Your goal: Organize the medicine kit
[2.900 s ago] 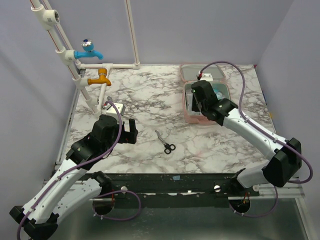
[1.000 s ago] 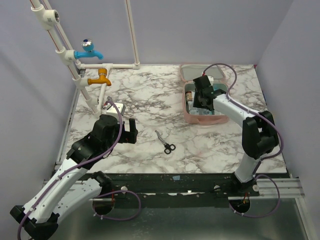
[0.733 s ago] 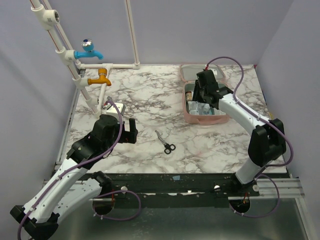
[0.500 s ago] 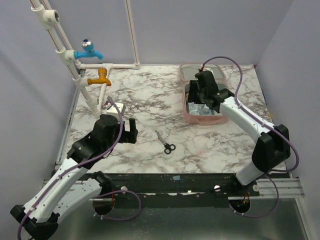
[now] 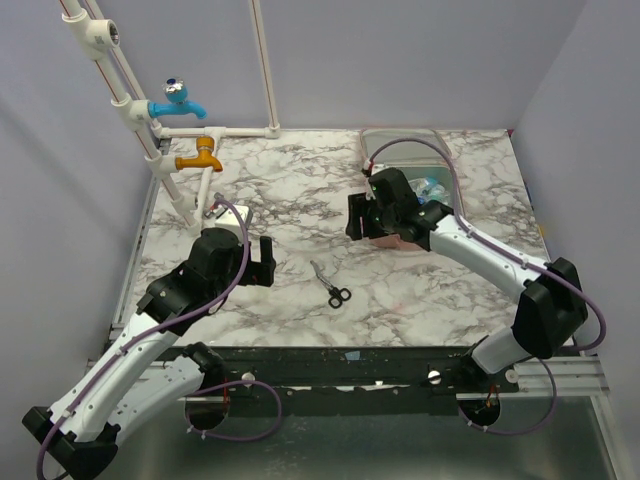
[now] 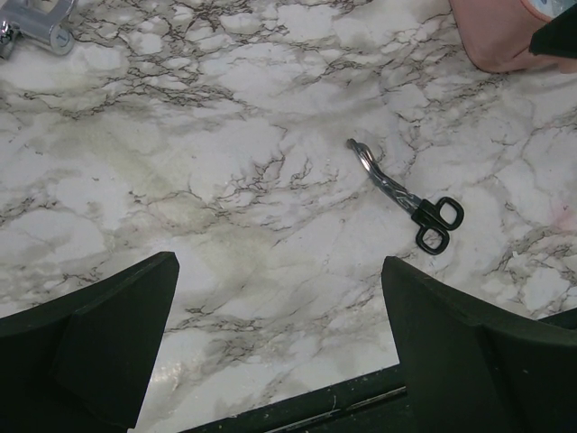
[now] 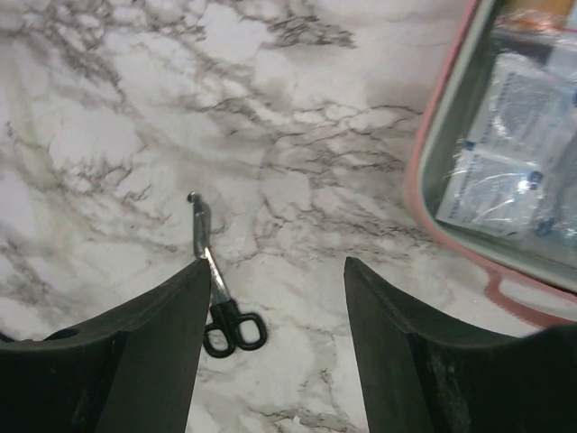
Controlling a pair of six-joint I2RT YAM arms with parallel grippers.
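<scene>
The medicine kit (image 5: 410, 152), a pale pink plastic box, lies open at the back right of the marble table. Its pink rim (image 7: 416, 180) encloses clear blister packets (image 7: 505, 153), and one pink corner (image 6: 491, 36) shows in the left wrist view. Black-handled scissors (image 5: 331, 285) (image 6: 401, 197) (image 7: 216, 289) lie on the marble in the middle. My right gripper (image 5: 360, 215) (image 7: 275, 271) hovers open and empty just left of the kit, above the marble. My left gripper (image 5: 262, 260) (image 6: 279, 266) is wide open and empty, left of the scissors.
White pipes with a blue tap (image 5: 178, 100) and an orange tap (image 5: 200, 157) stand at the back left. Near them are a white block (image 5: 232, 213) and a metal fitting (image 6: 36, 18). A black rail (image 5: 350, 365) runs along the table's near edge.
My right arm has drawn out of the kit, moving left and nearer, and its jaws have opened wider. The left arm and the scissors have not moved.
</scene>
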